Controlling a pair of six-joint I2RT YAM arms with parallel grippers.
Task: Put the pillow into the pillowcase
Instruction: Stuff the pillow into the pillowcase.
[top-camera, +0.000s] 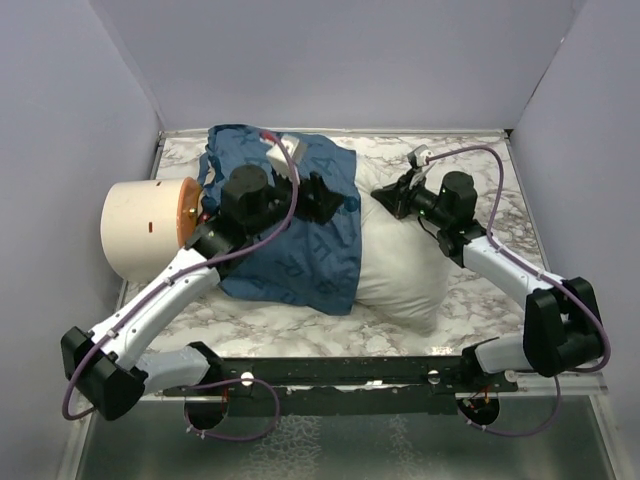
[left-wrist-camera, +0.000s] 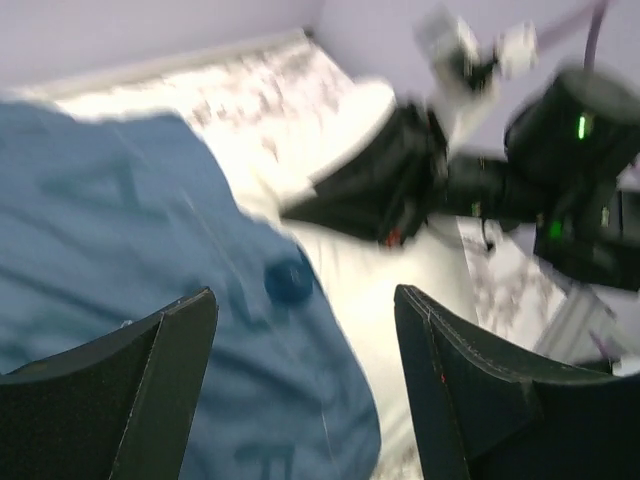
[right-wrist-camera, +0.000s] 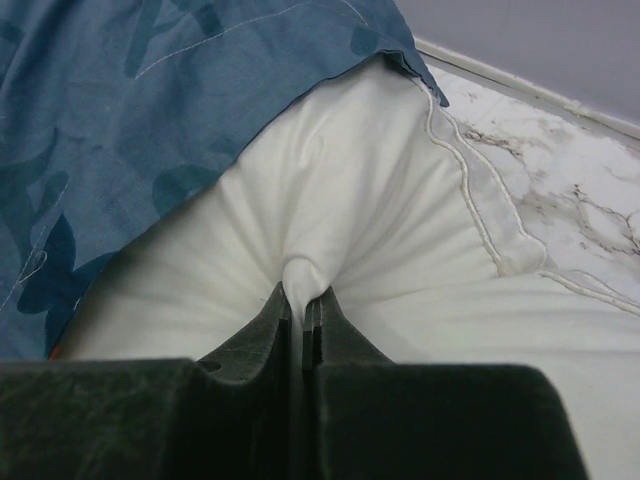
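Right fingers (right-wrist-camera: 283, 330): were closed tight on a fold of the plump white fabric pillow (right-wrist-camera: 380, 230).
Left fingers (left-wrist-camera: 165, 380): stood apart, empty, over the floppy blue printed pillowcase (left-wrist-camera: 120, 220).

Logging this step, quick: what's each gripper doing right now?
Left gripper: open over the pillowcase, holding nothing.
Right gripper: closed, pinching a fold of the pillow.

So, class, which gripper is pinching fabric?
The right gripper, shut on a fold of the white pillow; the left gripper stands open over the blue pillowcase.
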